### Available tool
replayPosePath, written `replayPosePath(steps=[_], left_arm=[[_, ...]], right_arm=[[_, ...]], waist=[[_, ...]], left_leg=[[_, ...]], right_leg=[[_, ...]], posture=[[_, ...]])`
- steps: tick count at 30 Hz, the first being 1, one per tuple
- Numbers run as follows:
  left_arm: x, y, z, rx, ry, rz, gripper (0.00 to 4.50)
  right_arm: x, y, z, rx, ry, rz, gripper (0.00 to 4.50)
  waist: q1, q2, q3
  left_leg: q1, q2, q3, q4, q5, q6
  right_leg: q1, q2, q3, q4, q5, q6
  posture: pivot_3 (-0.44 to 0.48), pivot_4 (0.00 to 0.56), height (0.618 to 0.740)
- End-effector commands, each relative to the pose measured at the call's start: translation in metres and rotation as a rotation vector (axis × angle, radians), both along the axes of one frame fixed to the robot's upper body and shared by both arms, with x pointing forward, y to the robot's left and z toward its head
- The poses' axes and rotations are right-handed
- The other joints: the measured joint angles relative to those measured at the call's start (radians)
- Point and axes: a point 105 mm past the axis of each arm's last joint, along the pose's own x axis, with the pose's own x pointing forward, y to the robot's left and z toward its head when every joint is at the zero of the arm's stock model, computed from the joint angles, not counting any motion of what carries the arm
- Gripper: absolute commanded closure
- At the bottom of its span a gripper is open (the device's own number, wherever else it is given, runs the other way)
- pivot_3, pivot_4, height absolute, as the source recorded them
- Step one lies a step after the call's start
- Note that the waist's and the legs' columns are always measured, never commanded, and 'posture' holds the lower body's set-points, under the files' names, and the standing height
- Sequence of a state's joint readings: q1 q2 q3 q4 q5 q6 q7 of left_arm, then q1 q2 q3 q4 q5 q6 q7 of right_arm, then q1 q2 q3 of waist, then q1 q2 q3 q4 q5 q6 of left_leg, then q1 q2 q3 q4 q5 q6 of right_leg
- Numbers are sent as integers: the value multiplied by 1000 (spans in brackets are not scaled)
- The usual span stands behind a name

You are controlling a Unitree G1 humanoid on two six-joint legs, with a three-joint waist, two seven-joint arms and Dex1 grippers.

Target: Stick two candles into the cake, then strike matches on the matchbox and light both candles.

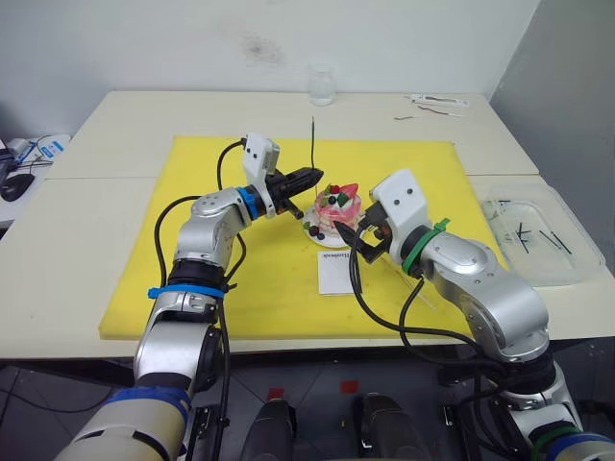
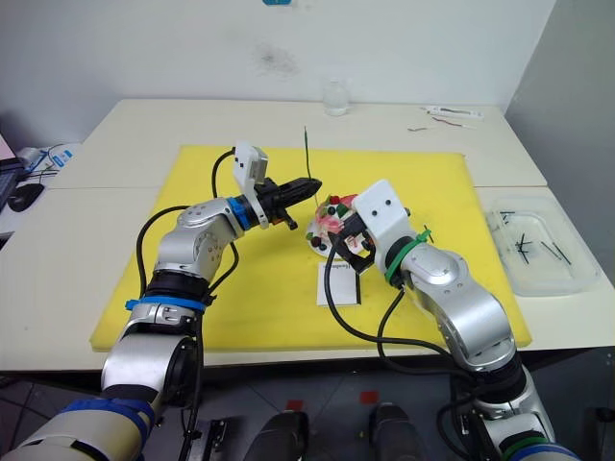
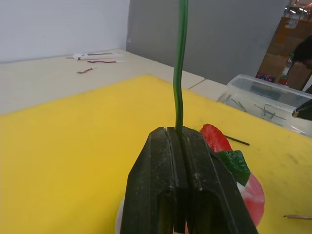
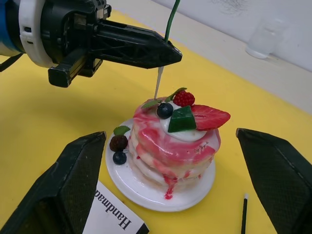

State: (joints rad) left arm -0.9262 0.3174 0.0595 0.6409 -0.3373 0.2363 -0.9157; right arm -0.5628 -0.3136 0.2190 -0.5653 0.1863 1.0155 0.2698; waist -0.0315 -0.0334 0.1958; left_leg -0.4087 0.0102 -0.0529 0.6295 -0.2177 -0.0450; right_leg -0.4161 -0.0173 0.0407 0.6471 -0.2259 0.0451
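My left gripper (image 4: 163, 51) pinches the green candle (image 1: 313, 144) upright, its white lower end just above the cake (image 4: 175, 146) top. My right gripper (image 4: 175, 195), fingers spread, flanks the plate (image 4: 146, 190) beside the matchbox (image 1: 336, 271).

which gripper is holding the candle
The left gripper: its fingers are shut on the green candle, poised upright just over the cake. The right gripper is open, straddling the cake and holding nothing.

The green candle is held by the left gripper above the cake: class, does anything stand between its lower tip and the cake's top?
Nothing visible does. The left gripper holds the green candle upright, its pale lower tip just above the cake, beside the blueberry and raspberry.
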Motion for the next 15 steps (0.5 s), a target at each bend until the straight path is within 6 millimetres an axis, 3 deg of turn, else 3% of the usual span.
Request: replayPosePath(steps=[1, 15], left_arm=[[0, 0, 18, -36, -38, -15, 4500], [-6, -7, 18, -19, -39, -56, 4500]], right_arm=[[-5, 1, 13, 32, -47, 1, 23], [-5, 2, 12, 39, -38, -3, 23]], waist=[[0, 0, 0], [0, 0, 0]], left_leg=[[0, 0, 0, 0, 0, 0], [0, 0, 0, 0, 0, 0]], right_leg=[[0, 0, 0, 0, 0, 0], [0, 0, 0, 0, 0, 0]], posture=[[0, 150, 740], [0, 150, 740]])
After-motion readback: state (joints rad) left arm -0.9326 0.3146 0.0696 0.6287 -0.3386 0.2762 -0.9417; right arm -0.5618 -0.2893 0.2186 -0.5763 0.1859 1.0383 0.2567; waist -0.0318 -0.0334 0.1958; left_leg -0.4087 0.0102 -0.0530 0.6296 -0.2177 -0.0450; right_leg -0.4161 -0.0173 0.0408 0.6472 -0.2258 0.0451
